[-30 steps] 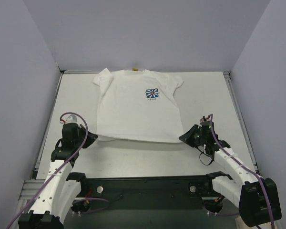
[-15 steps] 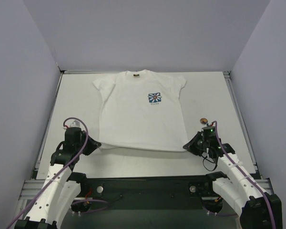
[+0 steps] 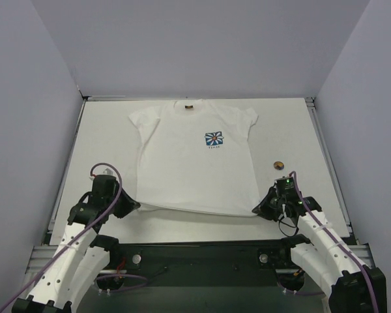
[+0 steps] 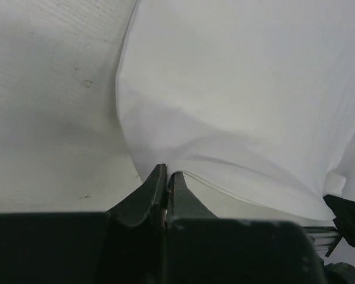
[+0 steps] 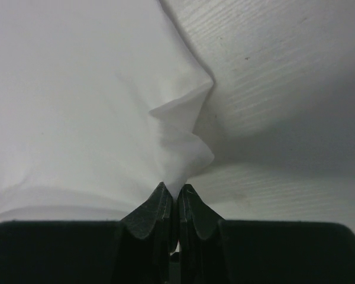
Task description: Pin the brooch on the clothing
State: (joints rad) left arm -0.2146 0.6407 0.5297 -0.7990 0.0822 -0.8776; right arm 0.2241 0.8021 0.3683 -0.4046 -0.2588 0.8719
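Note:
The clothing [image 3: 189, 163], a white T-shirt with a small blue daisy print [image 3: 214, 139], lies spread flat, collar toward the far wall. My left gripper [image 3: 134, 206] is shut on the hem's left corner; in the left wrist view the cloth [image 4: 236, 106] runs out from the gripper [image 4: 167, 173]. My right gripper [image 3: 257, 210] is shut on the hem's right corner, where the fabric [image 5: 106, 106] bunches just above the gripper [image 5: 177, 190]. The brooch [image 3: 279, 164], a tiny tan disc with a dark centre, lies on the table right of the shirt, just beyond my right arm.
The table [image 3: 104, 143] is walled by grey panels left, right and behind. A metal rail [image 3: 326, 163] runs along its right edge. Purple cables loop off both wrists. A dark base bar [image 3: 202, 257] crosses the near edge.
Both grippers have drawn the hem toward the near edge, and the shirt has flattened and shifted slightly right. The brooch, hidden by the right arm a second ago, now shows.

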